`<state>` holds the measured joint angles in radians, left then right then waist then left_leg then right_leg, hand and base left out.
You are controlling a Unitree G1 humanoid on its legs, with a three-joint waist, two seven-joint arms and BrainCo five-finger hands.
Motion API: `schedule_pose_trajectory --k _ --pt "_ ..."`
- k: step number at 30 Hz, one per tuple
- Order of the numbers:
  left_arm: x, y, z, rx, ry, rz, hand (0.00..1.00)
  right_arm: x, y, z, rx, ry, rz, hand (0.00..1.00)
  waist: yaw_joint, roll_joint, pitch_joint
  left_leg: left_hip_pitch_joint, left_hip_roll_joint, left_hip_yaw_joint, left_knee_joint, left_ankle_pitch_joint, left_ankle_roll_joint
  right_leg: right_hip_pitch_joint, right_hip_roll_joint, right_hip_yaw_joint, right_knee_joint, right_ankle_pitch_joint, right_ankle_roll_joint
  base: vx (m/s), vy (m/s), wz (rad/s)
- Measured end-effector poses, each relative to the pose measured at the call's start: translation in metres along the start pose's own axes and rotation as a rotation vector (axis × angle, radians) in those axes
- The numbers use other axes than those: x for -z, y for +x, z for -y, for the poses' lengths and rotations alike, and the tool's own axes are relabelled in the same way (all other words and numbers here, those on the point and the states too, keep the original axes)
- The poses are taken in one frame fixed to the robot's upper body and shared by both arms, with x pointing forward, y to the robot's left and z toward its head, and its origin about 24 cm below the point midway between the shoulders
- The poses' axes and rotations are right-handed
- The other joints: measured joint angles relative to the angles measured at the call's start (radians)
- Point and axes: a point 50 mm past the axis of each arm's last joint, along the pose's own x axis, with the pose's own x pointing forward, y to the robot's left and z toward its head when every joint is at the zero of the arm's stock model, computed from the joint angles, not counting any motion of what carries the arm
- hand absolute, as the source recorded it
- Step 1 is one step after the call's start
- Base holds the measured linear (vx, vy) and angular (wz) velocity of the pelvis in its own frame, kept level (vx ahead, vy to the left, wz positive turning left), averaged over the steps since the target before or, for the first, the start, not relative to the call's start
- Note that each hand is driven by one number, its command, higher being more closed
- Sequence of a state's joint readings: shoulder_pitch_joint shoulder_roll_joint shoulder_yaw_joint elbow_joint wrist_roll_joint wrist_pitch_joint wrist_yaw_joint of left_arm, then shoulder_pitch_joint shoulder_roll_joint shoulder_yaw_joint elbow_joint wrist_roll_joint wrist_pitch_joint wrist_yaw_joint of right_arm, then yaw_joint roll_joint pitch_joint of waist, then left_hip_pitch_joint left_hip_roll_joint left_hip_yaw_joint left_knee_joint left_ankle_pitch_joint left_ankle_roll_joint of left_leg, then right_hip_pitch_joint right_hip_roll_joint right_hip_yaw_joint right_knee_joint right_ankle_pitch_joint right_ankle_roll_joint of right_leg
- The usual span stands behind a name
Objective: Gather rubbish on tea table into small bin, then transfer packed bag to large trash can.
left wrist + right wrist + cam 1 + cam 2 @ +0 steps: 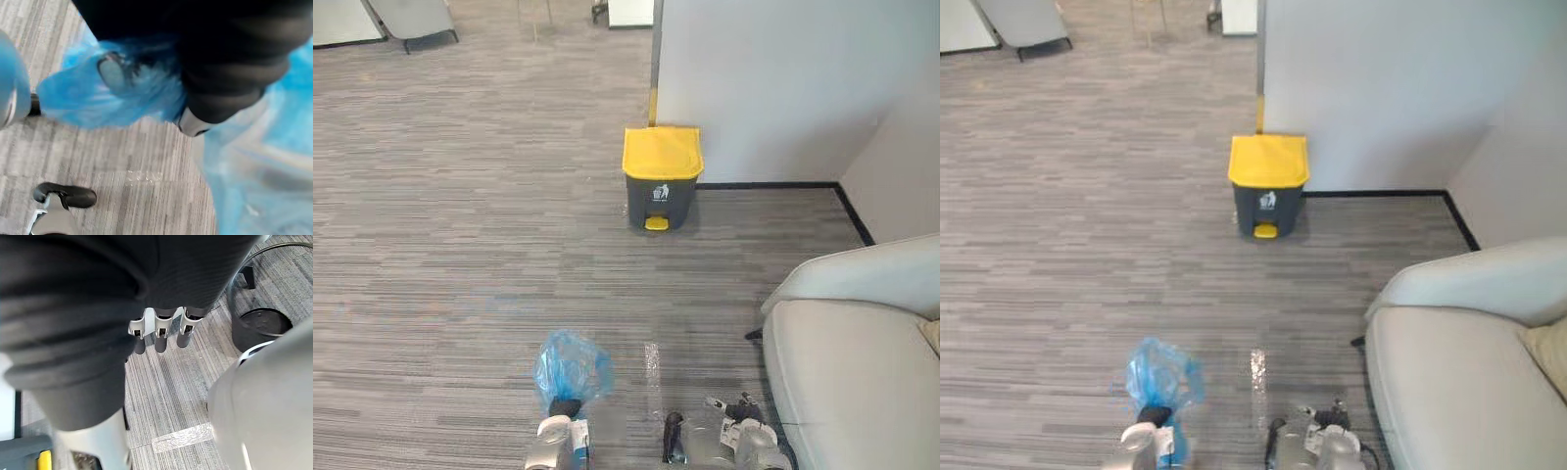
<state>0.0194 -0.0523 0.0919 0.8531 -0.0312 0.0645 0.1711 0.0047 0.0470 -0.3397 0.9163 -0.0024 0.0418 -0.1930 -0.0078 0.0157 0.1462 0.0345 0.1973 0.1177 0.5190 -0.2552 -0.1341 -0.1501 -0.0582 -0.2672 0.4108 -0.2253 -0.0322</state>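
A blue plastic rubbish bag [573, 364] bulges up above my left hand [556, 439] at the bottom of the eye views. In the left wrist view the blue bag [122, 93] wraps close around that hand, which is shut on it. The large grey trash can [663, 181] with a closed yellow lid and a yellow pedal stands on the floor ahead, against the white wall. My right hand [732, 439] hangs low beside the bag; its fingers [160, 335] are straight and hold nothing.
A pale grey sofa [862, 352] fills the right side, close to my right arm. A small black bin [261, 328] stands on the carpet near the sofa. A strip of clear tape [652, 364] lies on the floor ahead.
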Motion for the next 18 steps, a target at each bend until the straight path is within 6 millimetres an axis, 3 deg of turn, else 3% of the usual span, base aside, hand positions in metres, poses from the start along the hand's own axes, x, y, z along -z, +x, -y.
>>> schedule_pose_trajectory --k 1,2,3,5,7,9,10,11,12,14,17,18 --pt "-0.001 0.000 0.001 0.005 0.003 0.004 1.00 0.001 0.000 0.001 0.002 -0.001 -0.003 0.00 0.000 0.000 0.001 -0.036 0.013 -0.013 0.089 0.019 -0.010 0.021 0.007 -0.008 -0.014 -0.005 -0.003 0.38 -0.123 0.36" --pt "-0.003 0.000 0.000 0.003 -0.004 0.016 1.00 0.005 -0.001 0.001 0.000 -0.013 -0.014 0.00 0.017 -0.004 0.004 -0.142 0.056 -0.027 0.337 0.085 -0.026 0.087 0.029 -0.009 -0.047 -0.024 -0.022 0.39 -0.035 -0.13" --pt "-0.004 -0.001 -0.002 -0.002 -0.012 0.022 1.00 0.006 -0.002 -0.002 -0.011 -0.030 -0.015 0.00 0.028 -0.002 0.007 -0.200 0.080 -0.013 0.461 0.079 -0.017 0.126 0.043 0.003 -0.067 -0.039 -0.032 0.47 -0.024 -0.30" --pt "-0.005 -0.001 -0.002 -0.002 -0.016 0.030 1.00 0.005 -0.002 -0.007 -0.026 -0.040 -0.013 0.00 0.038 -0.012 0.012 -0.283 0.091 0.041 0.513 0.052 0.023 0.196 0.041 0.022 -0.115 -0.052 -0.024 0.40 0.067 -0.32" --pt "-0.011 -0.002 -0.002 0.000 -0.028 0.055 1.00 0.008 -0.003 -0.009 -0.029 -0.036 -0.022 0.00 0.048 -0.021 0.017 -0.334 0.090 0.100 0.438 0.016 0.049 0.252 0.027 0.048 -0.166 -0.045 -0.006 0.46 0.149 -0.43" --pt "-0.014 -0.001 -0.002 0.001 -0.031 0.070 1.00 0.009 -0.004 -0.012 -0.032 -0.023 -0.033 0.00 0.062 -0.029 0.022 -0.348 0.061 0.179 0.183 0.016 0.070 0.301 -0.013 0.069 -0.189 -0.043 0.005 0.46 0.235 -0.48" --pt "-0.013 -0.002 -0.001 0.009 -0.026 0.069 1.00 0.010 -0.004 -0.009 -0.022 -0.012 -0.035 0.00 0.061 -0.016 0.014 -0.333 0.026 0.181 -0.063 0.127 0.096 0.322 -0.027 0.078 -0.189 -0.056 0.047 0.57 0.342 -0.38" --pt "-0.012 -0.001 -0.004 0.003 -0.018 0.062 1.00 0.012 -0.004 -0.008 -0.019 -0.021 -0.045 0.00 0.066 -0.040 0.020 -0.315 -0.006 0.181 -0.097 0.173 0.094 0.332 -0.048 0.105 -0.190 -0.075 0.083 0.45 0.284 -0.14" --pt "-0.013 0.001 -0.009 -0.016 -0.012 0.060 1.00 0.013 -0.004 -0.008 -0.026 -0.026 -0.055 0.00 0.060 -0.063 0.008 -0.303 -0.047 0.193 -0.128 0.167 0.103 0.329 -0.080 0.122 -0.212 -0.061 0.081 0.44 0.252 0.08" --pt "-0.017 0.002 -0.010 -0.021 -0.004 0.068 1.00 0.007 -0.002 -0.006 -0.007 0.013 -0.044 0.00 0.058 -0.069 0.003 -0.298 -0.074 0.196 -0.124 0.136 0.126 0.325 -0.099 0.149 -0.203 0.005 0.100 0.42 0.256 0.17" --pt "-0.007 0.001 -0.012 -0.026 0.001 0.035 1.00 0.006 -0.001 -0.007 -0.013 0.004 -0.037 0.00 0.063 -0.056 0.005 -0.199 -0.099 0.232 -0.173 0.078 0.133 0.256 -0.131 0.208 0.019 0.069 0.164 0.33 0.211 -0.30" --pt "-0.002 0.000 -0.011 -0.021 0.012 0.025 1.00 0.007 -0.002 -0.008 -0.016 -0.017 -0.035 0.00 0.058 -0.038 0.011 -0.151 -0.100 0.233 -0.198 0.061 0.134 0.163 -0.140 0.230 0.230 0.135 0.203 0.29 0.170 -0.17"
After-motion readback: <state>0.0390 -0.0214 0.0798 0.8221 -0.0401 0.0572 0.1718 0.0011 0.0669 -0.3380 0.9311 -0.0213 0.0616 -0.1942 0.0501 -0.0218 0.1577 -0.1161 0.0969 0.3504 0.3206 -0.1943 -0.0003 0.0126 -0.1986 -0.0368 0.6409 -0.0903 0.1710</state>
